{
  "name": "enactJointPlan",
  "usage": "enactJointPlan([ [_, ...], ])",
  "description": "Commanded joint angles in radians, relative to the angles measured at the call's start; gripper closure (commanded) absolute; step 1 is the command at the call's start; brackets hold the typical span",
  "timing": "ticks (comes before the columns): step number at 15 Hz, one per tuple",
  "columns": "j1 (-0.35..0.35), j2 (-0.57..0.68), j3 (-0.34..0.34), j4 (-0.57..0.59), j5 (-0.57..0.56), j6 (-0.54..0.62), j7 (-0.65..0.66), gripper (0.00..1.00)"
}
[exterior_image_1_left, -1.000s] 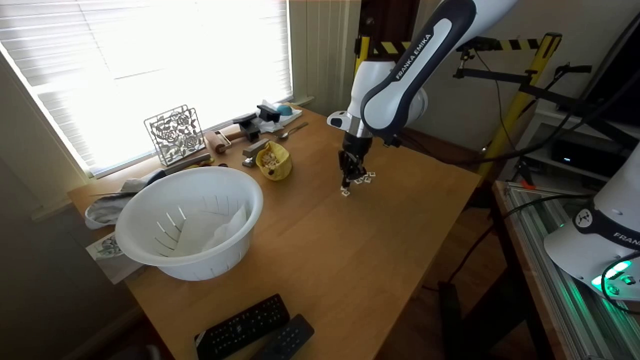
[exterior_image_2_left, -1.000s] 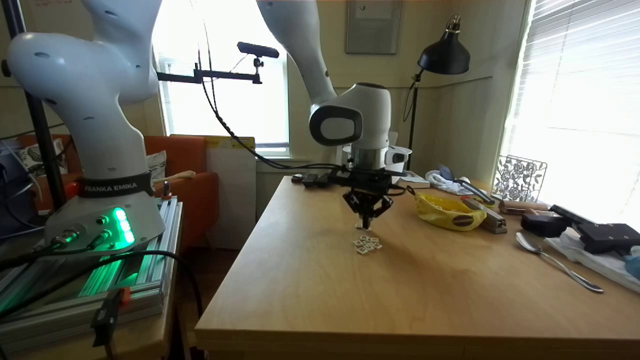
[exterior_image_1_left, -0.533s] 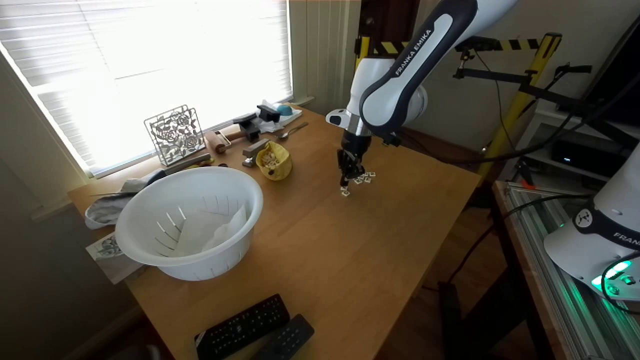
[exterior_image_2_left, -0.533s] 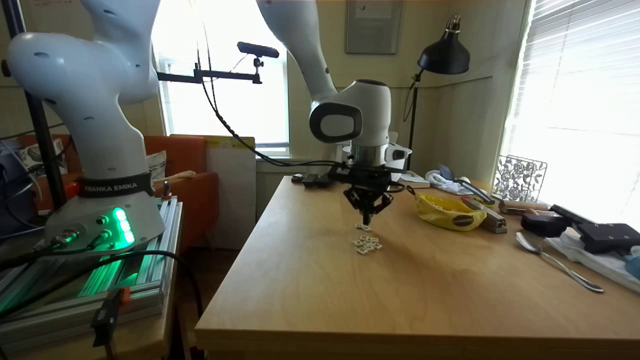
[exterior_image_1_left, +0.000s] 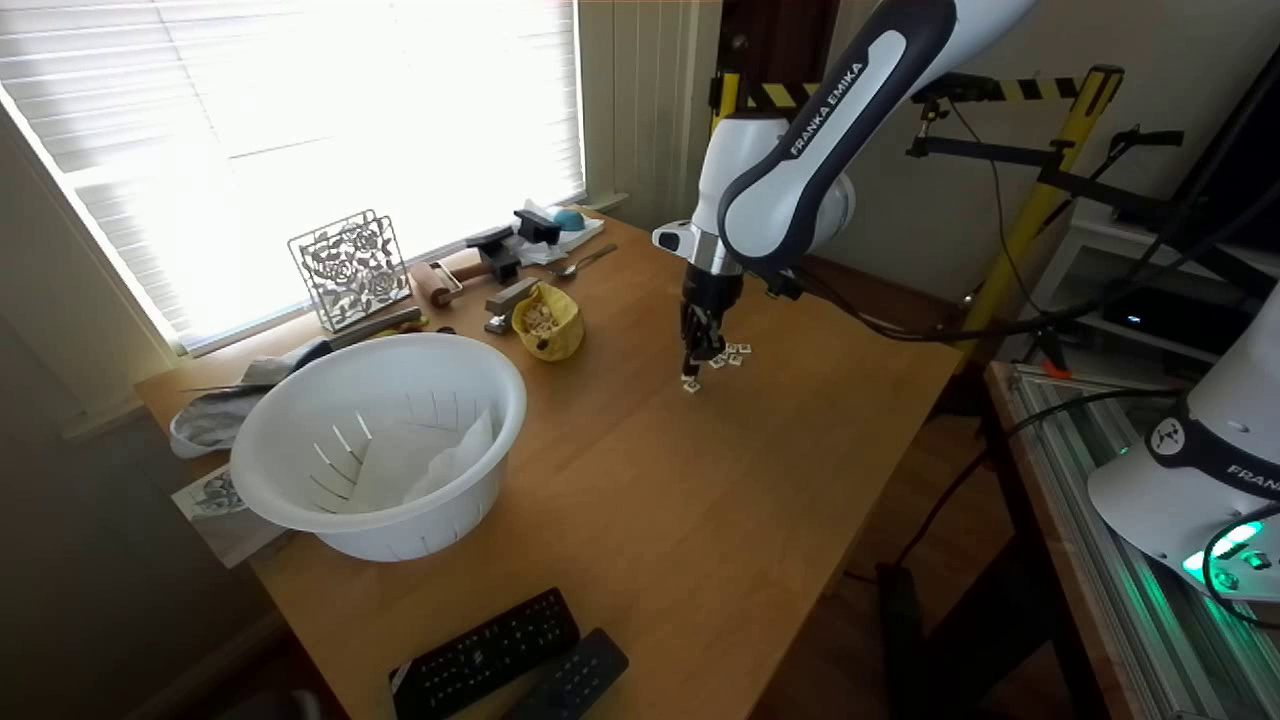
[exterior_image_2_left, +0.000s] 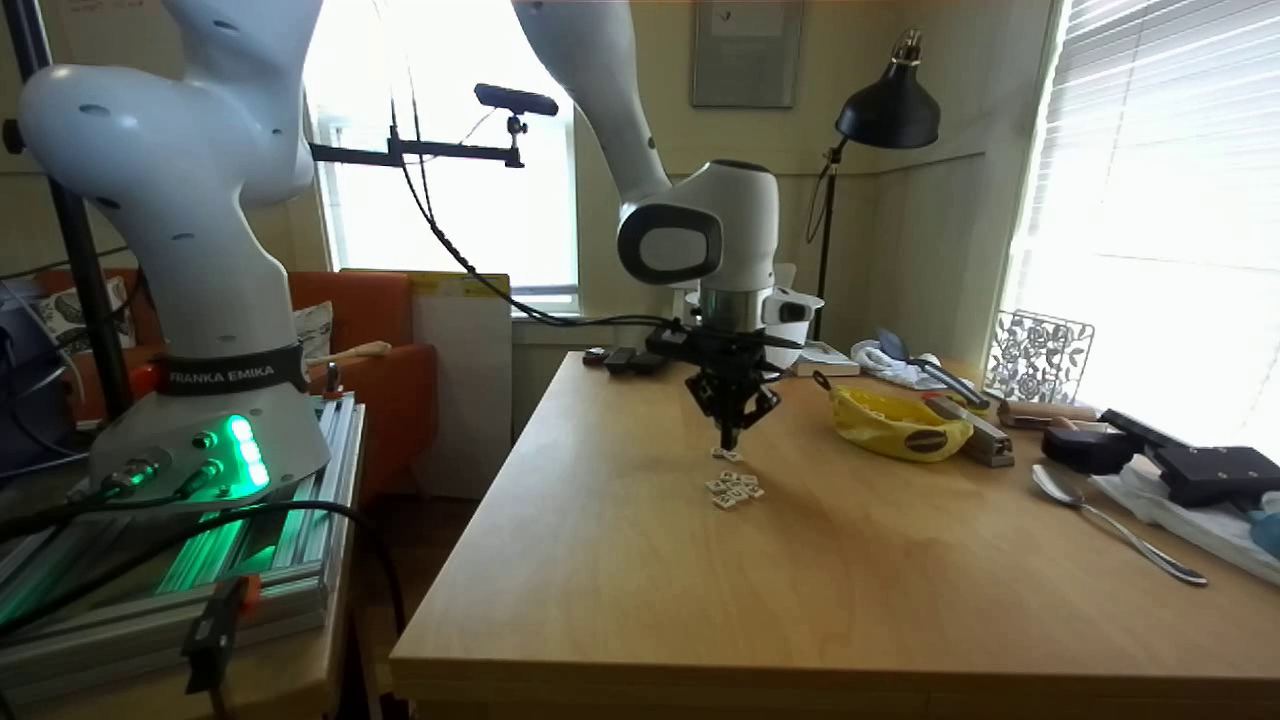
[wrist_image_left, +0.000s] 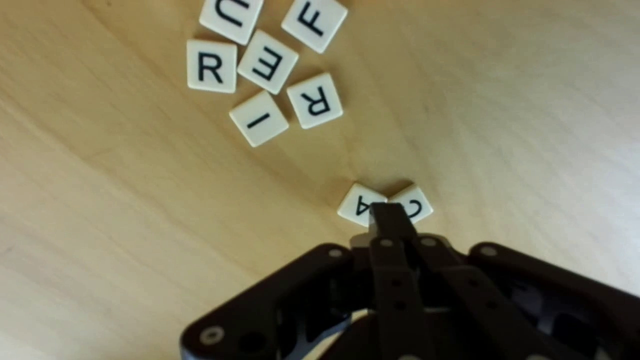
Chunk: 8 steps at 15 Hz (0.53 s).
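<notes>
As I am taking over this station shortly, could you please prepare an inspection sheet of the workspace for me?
Surface: light-brown wooden table; spills: nothing seen.
Job's things: A tile and C tile face up, side by side; six more letter tiles grouped apart from them.
Clutter: yellow pouch holding small pieces, slotted white basin, two remotes.
Gripper: shut, its tips partly hiding both the A and C tiles in the wrist view; contact cannot be told.
Cables: black cable hanging beside the arm.
Surroundings: black lamp, orange seat, bright window.
</notes>
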<state>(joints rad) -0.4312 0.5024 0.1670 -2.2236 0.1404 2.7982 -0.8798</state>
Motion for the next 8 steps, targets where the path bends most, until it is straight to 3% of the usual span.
enactJointPlan([
  [1,0.024,-0.041,-0.014,-0.034,0.015,-0.024,0.057,1.0],
  [8,0.038,-0.056,-0.025,-0.069,0.008,-0.023,0.123,1.0],
])
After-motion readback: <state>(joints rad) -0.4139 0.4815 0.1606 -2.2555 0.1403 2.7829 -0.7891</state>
